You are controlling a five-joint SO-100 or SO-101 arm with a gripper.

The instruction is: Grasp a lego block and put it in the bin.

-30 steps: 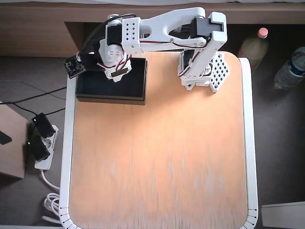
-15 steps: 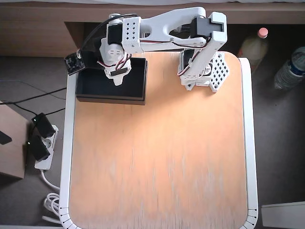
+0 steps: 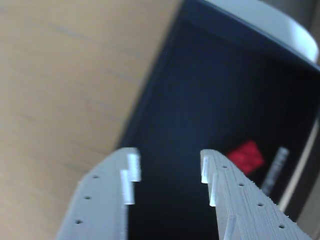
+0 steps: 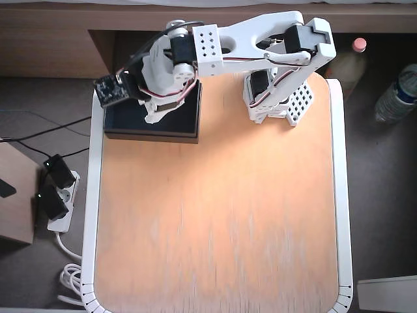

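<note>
In the wrist view the red lego block [image 3: 245, 156] lies on the dark floor of the black bin [image 3: 200, 100], close to a thin white label strip [image 3: 274, 170]. My gripper [image 3: 169, 167] hangs over the bin, open, with nothing between its white fingers [image 3: 227, 190]. The block lies apart from the fingers, off to their right. From overhead, the gripper [image 4: 156, 112] sits above the bin [image 4: 150, 136] at the table's back left corner, and the arm hides the block there.
The arm's base [image 4: 277, 98] stands at the back of the wooden table [image 4: 221, 215], right of the bin. Two bottles [image 4: 345, 62] [image 4: 397, 91] stand off the table at right. A power strip [image 4: 55, 195] with cables lies on the floor at left.
The arm has risen and looks larger from overhead. Its upper links have shifted to the right, while the gripper stays over the bin.
</note>
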